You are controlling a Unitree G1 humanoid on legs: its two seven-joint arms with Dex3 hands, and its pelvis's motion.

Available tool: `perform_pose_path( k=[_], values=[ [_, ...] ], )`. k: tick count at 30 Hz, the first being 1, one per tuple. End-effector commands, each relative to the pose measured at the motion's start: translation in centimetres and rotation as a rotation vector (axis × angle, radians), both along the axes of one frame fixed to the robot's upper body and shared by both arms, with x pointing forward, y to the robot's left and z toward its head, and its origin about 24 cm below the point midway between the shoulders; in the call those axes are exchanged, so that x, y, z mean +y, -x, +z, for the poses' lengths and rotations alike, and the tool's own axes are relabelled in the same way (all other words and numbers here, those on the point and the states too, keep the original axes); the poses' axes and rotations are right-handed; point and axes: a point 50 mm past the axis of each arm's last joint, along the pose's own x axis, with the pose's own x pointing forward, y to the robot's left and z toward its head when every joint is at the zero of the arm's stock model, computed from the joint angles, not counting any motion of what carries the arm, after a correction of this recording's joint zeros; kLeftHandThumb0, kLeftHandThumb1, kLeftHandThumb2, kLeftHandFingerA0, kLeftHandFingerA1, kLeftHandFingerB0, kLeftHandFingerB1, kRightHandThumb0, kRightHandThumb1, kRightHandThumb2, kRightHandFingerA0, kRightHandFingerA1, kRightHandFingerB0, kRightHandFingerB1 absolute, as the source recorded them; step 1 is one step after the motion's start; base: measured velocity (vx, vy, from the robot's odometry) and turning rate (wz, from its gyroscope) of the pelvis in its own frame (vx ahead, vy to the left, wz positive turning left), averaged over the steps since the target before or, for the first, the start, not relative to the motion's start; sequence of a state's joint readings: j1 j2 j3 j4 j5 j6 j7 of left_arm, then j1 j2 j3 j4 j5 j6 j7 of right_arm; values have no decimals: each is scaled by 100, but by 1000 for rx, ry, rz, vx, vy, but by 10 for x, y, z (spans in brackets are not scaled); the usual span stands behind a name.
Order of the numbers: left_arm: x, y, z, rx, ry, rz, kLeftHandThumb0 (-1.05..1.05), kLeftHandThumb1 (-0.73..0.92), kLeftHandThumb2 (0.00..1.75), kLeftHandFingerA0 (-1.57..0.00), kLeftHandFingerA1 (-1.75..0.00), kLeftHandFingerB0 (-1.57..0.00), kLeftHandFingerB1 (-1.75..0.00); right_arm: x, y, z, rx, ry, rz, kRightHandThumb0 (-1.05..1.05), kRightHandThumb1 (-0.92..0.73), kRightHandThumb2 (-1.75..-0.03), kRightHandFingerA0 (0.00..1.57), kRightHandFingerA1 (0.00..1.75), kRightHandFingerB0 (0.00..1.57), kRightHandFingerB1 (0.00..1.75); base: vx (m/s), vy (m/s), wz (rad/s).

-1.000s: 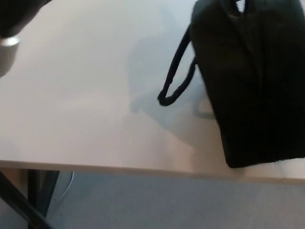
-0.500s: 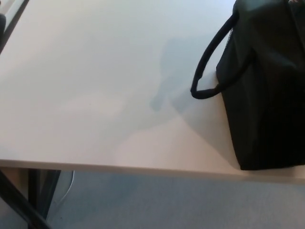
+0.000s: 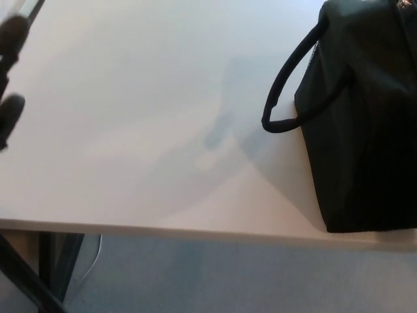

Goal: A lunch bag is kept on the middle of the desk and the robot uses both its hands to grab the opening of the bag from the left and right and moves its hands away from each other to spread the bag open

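Observation:
The black lunch bag (image 3: 365,124) stands on the white desk (image 3: 143,130) at the right of the head view, cut off by the top and right borders. Its carrying handle (image 3: 285,85) loops out to the left in the air above the desk. The bag's opening is mostly out of frame. Two black fingertips (image 3: 11,112) of my left hand (image 3: 10,78) show at the far left border, spread apart with nothing between them, far from the bag. My right hand does not show.
The desk's front edge (image 3: 195,231) runs across the lower picture, with grey floor below it. A dark desk leg (image 3: 52,267) stands under the left corner.
The bag has shifted to the right and its handle now lies higher. My left arm left the top left corner, then its fingers came back in at the left border.

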State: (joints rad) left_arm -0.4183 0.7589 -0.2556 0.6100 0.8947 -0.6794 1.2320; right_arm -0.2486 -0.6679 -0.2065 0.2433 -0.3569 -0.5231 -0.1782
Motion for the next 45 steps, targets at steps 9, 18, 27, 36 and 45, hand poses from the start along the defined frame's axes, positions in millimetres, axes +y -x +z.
perform_pose_path(
  k=[9,18,27,36,45],
  values=[
    [11,124,-126,469,473,31,-28,51,96,-35,-57,-2,-45,46,138,-157,103,-257,38,-47,-66,-59,55,41,33,33,0,0,0],
    [20,166,-152,582,697,171,-25,51,96,-35,-57,-2,-45,56,158,-186,222,-318,-1,-38,-70,-61,49,39,30,33,0,0,0],
    [11,171,-151,622,711,98,-42,77,63,-43,-37,-15,-27,63,162,-201,263,-364,76,-49,-73,-62,30,34,21,31,0,0,0],
    [11,163,-164,753,710,91,-44,79,64,-44,-36,-19,-27,66,147,-238,430,-329,32,-50,-73,-62,24,33,23,29,0,0,0],
    [7,146,-172,887,688,36,-47,78,64,-47,-37,-21,-28,68,136,-248,593,-216,123,-28,-57,-107,7,50,7,49,0,0,0]
  ],
)
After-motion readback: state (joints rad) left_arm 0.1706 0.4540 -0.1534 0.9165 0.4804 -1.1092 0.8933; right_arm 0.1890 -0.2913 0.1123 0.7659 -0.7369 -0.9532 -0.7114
